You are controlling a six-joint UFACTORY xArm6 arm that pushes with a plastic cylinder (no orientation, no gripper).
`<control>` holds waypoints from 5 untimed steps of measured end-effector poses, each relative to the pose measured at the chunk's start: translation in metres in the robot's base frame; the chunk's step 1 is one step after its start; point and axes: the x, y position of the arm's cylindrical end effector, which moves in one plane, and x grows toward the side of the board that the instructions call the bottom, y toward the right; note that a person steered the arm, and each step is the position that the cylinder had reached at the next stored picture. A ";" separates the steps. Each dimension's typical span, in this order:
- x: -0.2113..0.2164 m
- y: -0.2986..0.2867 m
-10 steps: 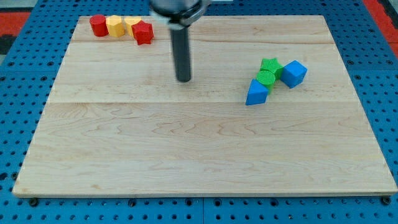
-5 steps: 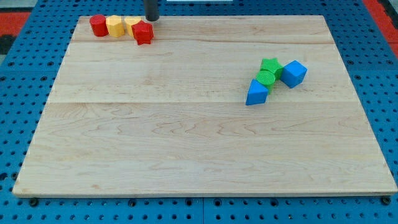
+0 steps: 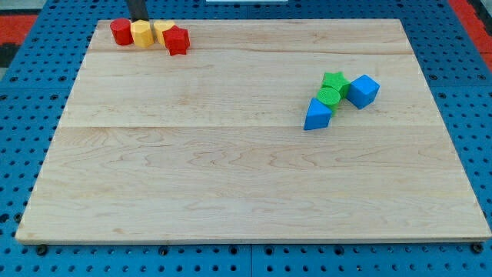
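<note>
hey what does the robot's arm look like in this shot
Only the lower end of a straight dark rod shows, entering from the view's top edge. It is plain black and cylindrical, with no cables or markings visible. My tip sits just above the yellow block, beside the red block.

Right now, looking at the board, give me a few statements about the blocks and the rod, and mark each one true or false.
1. My tip is at the view's top, just above the yellow block in the row at the top left. True.
2. The two green blocks sit at the view's bottom left. False: the green star-shaped block and the round green block sit at the view's right.
3. A blue cube lies right of the green blocks. True.
4. The red block touches the other blue block. False: they are far apart, on opposite sides of the wooden board.
</note>
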 end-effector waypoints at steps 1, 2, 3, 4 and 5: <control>0.016 -0.006; 0.033 0.007; 0.054 0.042; 0.091 0.098; 0.138 0.157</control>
